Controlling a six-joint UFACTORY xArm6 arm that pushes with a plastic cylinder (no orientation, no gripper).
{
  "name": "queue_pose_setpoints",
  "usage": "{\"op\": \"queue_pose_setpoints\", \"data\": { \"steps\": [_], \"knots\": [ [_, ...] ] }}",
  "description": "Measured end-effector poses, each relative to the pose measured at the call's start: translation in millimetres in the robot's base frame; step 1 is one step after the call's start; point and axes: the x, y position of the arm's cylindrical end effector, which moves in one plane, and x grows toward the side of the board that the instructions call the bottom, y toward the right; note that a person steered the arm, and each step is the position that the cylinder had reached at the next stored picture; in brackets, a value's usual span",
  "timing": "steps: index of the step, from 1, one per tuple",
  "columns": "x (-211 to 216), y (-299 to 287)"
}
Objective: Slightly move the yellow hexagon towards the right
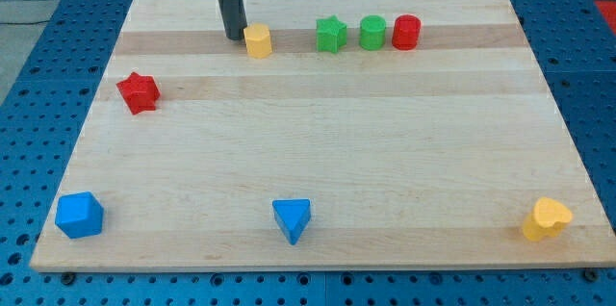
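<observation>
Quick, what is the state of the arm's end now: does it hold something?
No gripper: my tip holds nothing. It stands just at the view's left of the yellow hexagon, touching or nearly touching it.

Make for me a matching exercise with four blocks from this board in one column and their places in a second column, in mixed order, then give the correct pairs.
Column 1
1. yellow hexagon
2. red star
3. blue triangle
4. yellow heart

Column 2
A. at the view's bottom right corner
B. at the view's left, alone, below the top row
C. at the view's top, just right of my tip
D. near the view's bottom edge, about the middle

Pairs: 1-C, 2-B, 3-D, 4-A
</observation>
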Motion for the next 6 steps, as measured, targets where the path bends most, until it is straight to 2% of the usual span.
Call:
{"op": "queue_pose_setpoints", "data": {
  "steps": [3, 5, 6],
  "knots": [
    [42.6, 4.7],
    [26.8, 41.6],
    [26.7, 28.9]
  ]
}}
